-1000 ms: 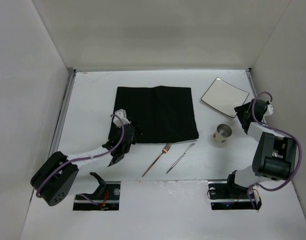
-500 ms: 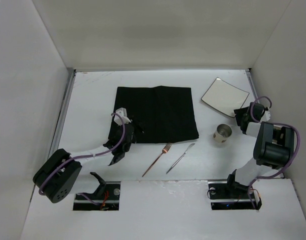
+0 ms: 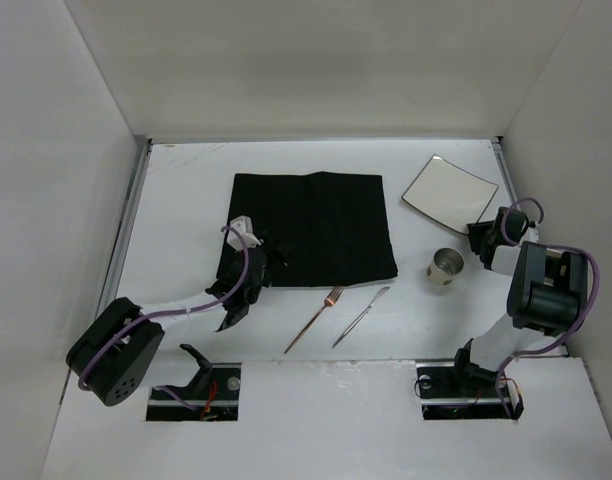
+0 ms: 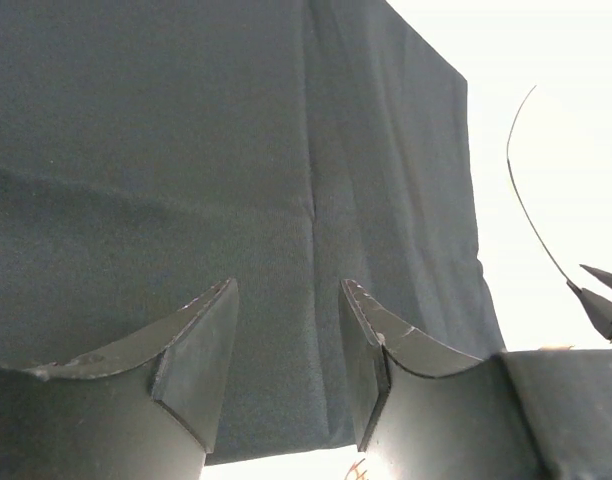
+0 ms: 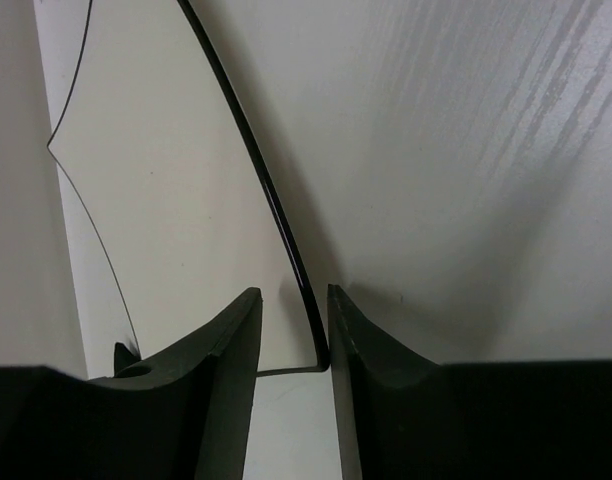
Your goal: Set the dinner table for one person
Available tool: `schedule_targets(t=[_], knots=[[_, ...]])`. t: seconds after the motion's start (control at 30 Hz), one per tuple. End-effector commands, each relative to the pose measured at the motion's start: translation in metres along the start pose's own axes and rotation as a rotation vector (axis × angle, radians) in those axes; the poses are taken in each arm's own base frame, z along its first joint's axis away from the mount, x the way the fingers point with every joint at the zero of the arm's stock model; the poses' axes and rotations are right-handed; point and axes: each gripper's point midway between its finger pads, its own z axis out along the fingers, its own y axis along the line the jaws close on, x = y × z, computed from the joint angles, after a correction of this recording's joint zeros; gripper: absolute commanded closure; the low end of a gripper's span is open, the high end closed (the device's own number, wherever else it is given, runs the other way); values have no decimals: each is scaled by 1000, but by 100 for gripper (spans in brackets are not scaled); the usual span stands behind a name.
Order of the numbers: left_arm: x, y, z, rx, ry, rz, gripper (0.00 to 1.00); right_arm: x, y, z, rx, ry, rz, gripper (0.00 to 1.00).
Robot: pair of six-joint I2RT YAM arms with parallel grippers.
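Note:
The dinner table (image 3: 186,190) is a wide white surface. A black cloth mat (image 3: 316,225) lies at its middle. My left gripper (image 3: 258,262) hovers open over the mat's near left corner; in the left wrist view the mat (image 4: 186,150) fills the space between and beyond the open fingers (image 4: 201,350). A square pale plate (image 3: 449,190) sits at the far right. My right gripper (image 3: 480,236) is at its near corner. In the right wrist view the plate's dark rim (image 5: 286,250) runs between the jaws, against the right finger, with a gap to the left one.
A small metal cup (image 3: 446,267) stands just left of the right gripper. A copper fork (image 3: 314,320) and a silver knife (image 3: 362,315) lie side by side near the mat's front edge. Metal rails run along the table's sides (image 3: 126,230).
The right gripper has moved down and left onto the plate's near corner, and its jaws have narrowed round the rim. The left arm has barely shifted.

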Motion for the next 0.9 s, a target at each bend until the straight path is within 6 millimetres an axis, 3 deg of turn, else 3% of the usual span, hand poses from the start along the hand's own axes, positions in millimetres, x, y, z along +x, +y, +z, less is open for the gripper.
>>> schedule_targets(t=[0.0, 0.27, 0.3, 0.4, 0.67, 0.77, 0.87], knots=[[-17, -9, -2, 42, -58, -46, 58, 3, 7, 4, -22, 2, 59, 65], [-15, -7, -1, 34, -52, -47, 57, 6, 4, 6, -15, 0, 64, 69], [-14, -6, -1, 33, -51, -46, 57, 21, -4, 14, -24, -7, 84, 70], [-15, -7, -1, 37, -55, -49, 57, 18, -4, 14, -40, -27, 97, 53], [-14, -7, 1, 39, -57, -52, 57, 13, 4, 24, -37, -44, 108, 42], [-12, -6, 2, 39, -52, -57, 57, 12, 3, 24, -11, -58, 108, 55], [-12, -5, 2, 40, -53, -60, 57, 11, 1, 24, 9, -69, 106, 80]])
